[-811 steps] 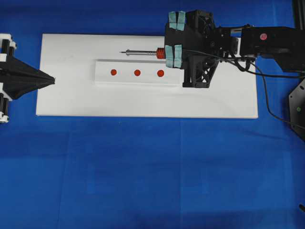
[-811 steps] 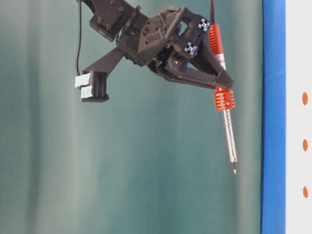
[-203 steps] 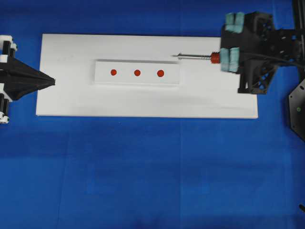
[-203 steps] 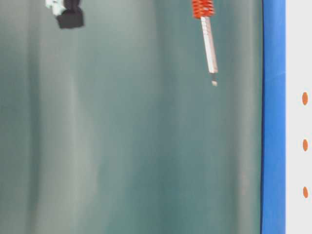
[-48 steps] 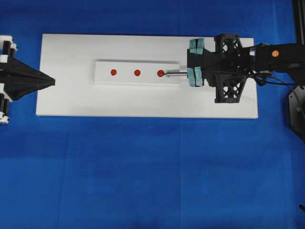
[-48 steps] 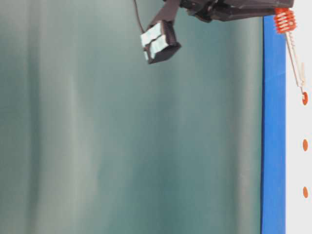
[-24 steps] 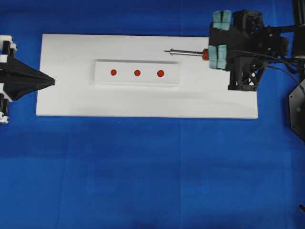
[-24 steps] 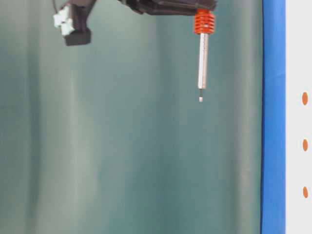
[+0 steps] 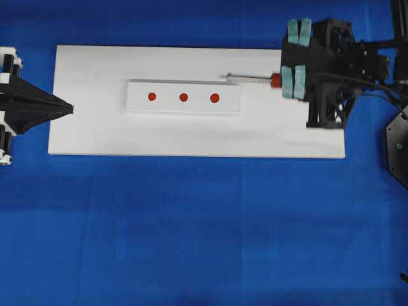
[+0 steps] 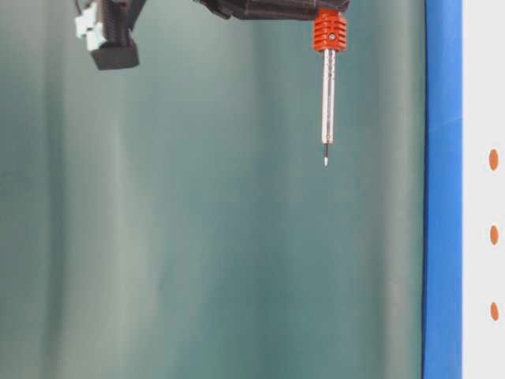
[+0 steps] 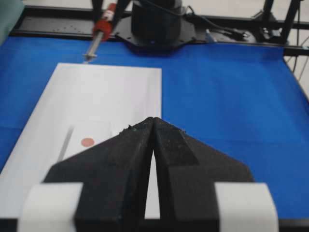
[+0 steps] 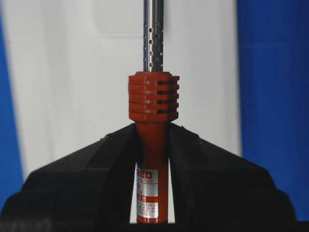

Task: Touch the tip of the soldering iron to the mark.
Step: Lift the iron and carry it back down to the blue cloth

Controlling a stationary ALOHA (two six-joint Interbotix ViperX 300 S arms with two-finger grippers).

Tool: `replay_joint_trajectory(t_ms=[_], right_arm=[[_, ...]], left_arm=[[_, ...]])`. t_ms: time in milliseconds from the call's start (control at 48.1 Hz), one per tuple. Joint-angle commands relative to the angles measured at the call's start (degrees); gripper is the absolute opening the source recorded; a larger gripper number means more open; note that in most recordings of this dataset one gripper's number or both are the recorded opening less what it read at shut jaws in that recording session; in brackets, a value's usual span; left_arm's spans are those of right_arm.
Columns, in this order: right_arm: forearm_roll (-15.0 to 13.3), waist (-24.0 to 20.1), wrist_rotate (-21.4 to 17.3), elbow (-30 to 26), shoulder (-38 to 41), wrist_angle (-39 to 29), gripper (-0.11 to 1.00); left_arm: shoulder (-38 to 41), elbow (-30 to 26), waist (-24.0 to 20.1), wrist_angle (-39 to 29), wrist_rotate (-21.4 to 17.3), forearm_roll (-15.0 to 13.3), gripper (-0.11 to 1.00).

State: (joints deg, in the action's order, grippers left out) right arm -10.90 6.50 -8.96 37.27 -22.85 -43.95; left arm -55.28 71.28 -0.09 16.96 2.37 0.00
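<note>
My right gripper (image 9: 285, 80) is shut on the soldering iron (image 9: 255, 78), clamping its orange-red handle (image 12: 153, 101) just behind the ribbed collar. The silver shaft points left, and its tip (image 10: 326, 162) hangs in the air well clear of the board. Seen from overhead, the tip lies near the back right corner of the raised white strip (image 9: 183, 107). That strip carries three red marks; the nearest to the tip is the right mark (image 9: 215, 97). My left gripper (image 9: 71, 107) is shut and empty at the board's left edge, with one mark (image 11: 87, 142) just ahead of it.
The strip sits on a white board (image 9: 191, 137) laid on blue cloth (image 9: 204, 229). The iron's black cord (image 9: 370, 95) trails along the right arm. A black arm base (image 11: 154, 24) stands at the far end of the board in the left wrist view.
One second ago the tip rested on the right mark. It has since lifted off and drawn back to the right. Over the last half second it only shifted slightly. The left gripper stayed still.
</note>
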Motion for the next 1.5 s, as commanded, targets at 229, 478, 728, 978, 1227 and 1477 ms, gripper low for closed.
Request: replay_joint_trajectory(t_ms=[229,478,728,978,1227,1477], right_arm=[[-1.9,-13.2,-14.2,0.2,-2.2,-0.7,0.07],[-7.0,-26.2,-28.9,-0.5,-0.7,-1.9,0.07],[-13.0,-37.0,-41.6,-3.5,3.8,-6.9,0.07],[-14.6,-38.4,-42.5,-6.7,7.6,-7.4,0.07],[-16.3,-34.6,-41.0,-13.1,14.2,-2.9,0.07],[-16.3,-30.3,-34.8,-23.2,23.2,-0.5,0.07]], left_arm=[[0.2,-0.6,-0.1,0.7,0.2,0.1,0.00],[0.1,-0.5,-0.1,0.7,0.5,0.1,0.00],[0.2,-0.5,-0.1,0.7,1.0,0.1,0.00],[0.1,-0.5,-0.1,0.7,1.1,0.1,0.00],[0.1,-0.5,-0.1,0.7,1.1,0.1,0.00],[0.0,-0.6,-0.1,0.7,1.1,0.1,0.00]])
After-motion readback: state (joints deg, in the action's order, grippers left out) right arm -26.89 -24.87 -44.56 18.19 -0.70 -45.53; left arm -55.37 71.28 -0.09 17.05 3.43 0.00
